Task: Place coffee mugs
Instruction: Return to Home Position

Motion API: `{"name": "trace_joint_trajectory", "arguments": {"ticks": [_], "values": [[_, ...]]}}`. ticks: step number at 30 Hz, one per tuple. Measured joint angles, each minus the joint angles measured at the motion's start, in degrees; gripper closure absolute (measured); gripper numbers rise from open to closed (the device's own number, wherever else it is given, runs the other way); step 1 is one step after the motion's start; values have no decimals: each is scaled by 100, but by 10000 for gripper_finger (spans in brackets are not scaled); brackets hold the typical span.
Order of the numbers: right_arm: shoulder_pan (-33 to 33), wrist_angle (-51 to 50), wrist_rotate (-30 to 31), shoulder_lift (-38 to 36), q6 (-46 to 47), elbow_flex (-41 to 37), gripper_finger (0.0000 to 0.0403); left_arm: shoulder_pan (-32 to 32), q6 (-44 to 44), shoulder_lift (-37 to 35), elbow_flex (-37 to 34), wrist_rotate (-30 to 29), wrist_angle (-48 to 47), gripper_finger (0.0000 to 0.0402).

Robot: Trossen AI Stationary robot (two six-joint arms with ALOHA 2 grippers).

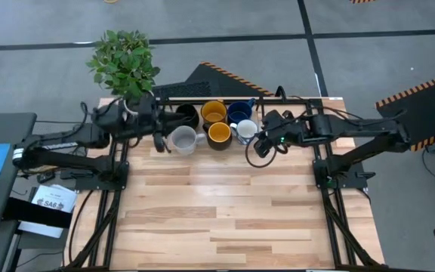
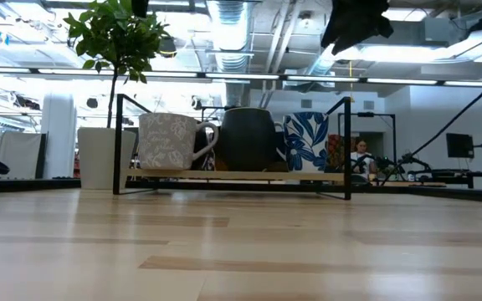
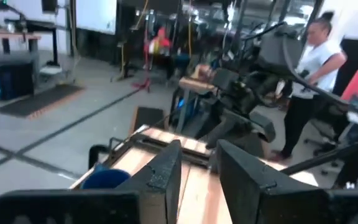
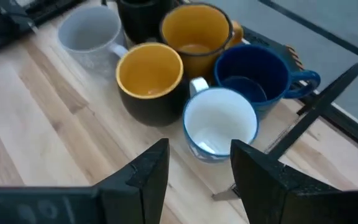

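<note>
Six mugs stand upright in a cluster on a low black-framed shelf (image 2: pixel 241 176) at the table's far edge. In the back row are a black mug (image 1: pixel 187 115), a yellow-orange mug (image 1: pixel 213 112) and a dark blue mug (image 1: pixel 239 112). In front are a light grey-white mug (image 1: pixel 181 139), a mug that is yellow inside and dark outside (image 1: pixel 219 134), and a white mug with bluish marks (image 4: pixel 219 124). My right gripper (image 4: pixel 197 168) hovers open above and just right of the white-and-blue mug. My left gripper (image 1: pixel 159 140) is nearly closed beside the grey-white mug, on its left.
A leafy plant (image 1: pixel 124 62) in a white pot (image 2: pixel 99 157) stands at the table's far left corner, close to my left arm. The shelf's black frame (image 4: pixel 316 106) runs behind the mugs. Bare wooden tabletop (image 1: pixel 217 211) stretches toward the near edge. A person (image 3: pixel 309 68) stands beyond the table.
</note>
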Motion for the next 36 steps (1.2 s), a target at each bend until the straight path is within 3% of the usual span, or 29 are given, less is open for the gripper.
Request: {"name": "trace_joint_trajectory", "arguments": {"ticks": [8,15,24,28,34,36], "values": [[15,6,-69,-42,-16,-2,207,-722,-6,-560,-1033,-394,433,395],[10,94,-277,-42,48,-2,207,-1212,-37,-1333,-1887,-898,754,401],[3,211,-680,-42,523,-2,214,-1344,-203,-2787,-2998,-641,989,401],[59,203,-790,-42,522,-2,250,-1346,-425,-3319,-3575,-635,1260,402],[63,0,-1381,-50,505,-2,373,-1346,-917,-3743,-4655,-635,2360,401],[117,-105,-1511,-114,527,-7,386,-1346,-1034,-3810,-4949,-644,2627,401]]}}
